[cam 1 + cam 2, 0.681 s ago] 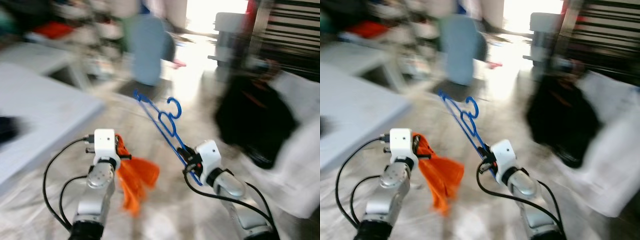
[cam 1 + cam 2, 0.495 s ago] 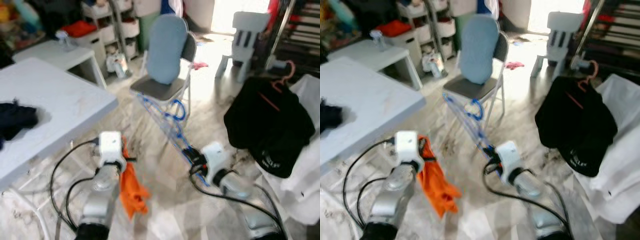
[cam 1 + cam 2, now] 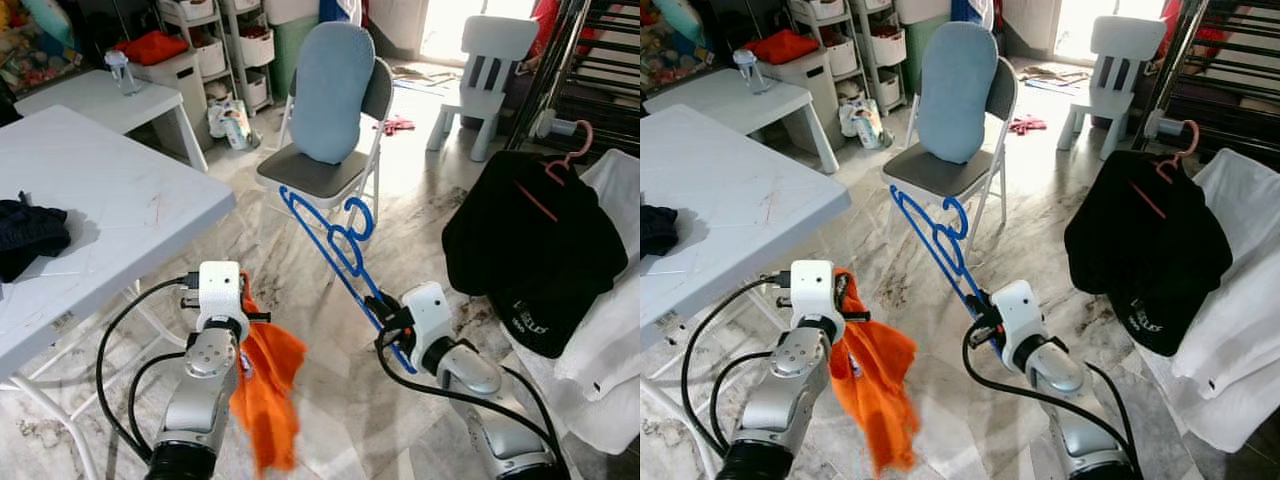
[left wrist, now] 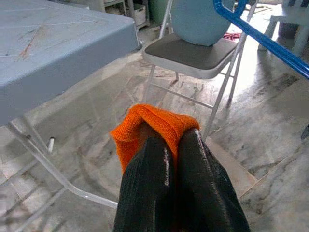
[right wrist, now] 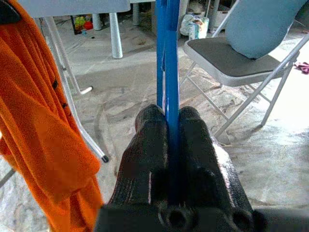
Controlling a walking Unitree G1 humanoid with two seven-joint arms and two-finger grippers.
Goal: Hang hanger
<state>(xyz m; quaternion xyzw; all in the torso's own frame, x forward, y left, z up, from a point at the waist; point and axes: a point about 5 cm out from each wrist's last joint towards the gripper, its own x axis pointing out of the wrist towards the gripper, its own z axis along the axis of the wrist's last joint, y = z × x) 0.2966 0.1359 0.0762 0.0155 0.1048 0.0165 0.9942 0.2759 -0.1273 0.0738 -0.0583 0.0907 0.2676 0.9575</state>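
The task looks barely begun: the hanger (image 3: pixel 335 240) is in hand but hung on nothing, and the orange garment (image 3: pixel 268 390) is not on it. What is left, as I judge it, is to bring the two together and carry them to a rail, perhaps the dark rack (image 3: pixel 590 70) at the far right. The right gripper (image 5: pixel 167 126) has its fingers pressed shut on the hanger's blue bar, which slants up and away over the floor (image 3: pixel 330 420), hook toward the chair (image 3: pixel 335 110). The left gripper (image 4: pixel 170 145) is pinched closed on a fold of the garment, the rest hanging loose below the wrist, beside the hanger but apart from it. The floor is pale veined marble. A white table (image 3: pixel 120 210) fills the left, a dark cloth (image 3: pixel 30 232) near its left edge; a smaller table (image 3: pixel 95 100) with a bottle (image 3: pixel 121 72) stands behind. Ahead is the folding chair with a blue cushion, a white child's chair (image 3: pixel 485 70) beyond it. At right a black top (image 3: pixel 540 250) hangs on a pink hanger (image 3: pixel 566 150) over white cloth (image 3: pixel 615 330).
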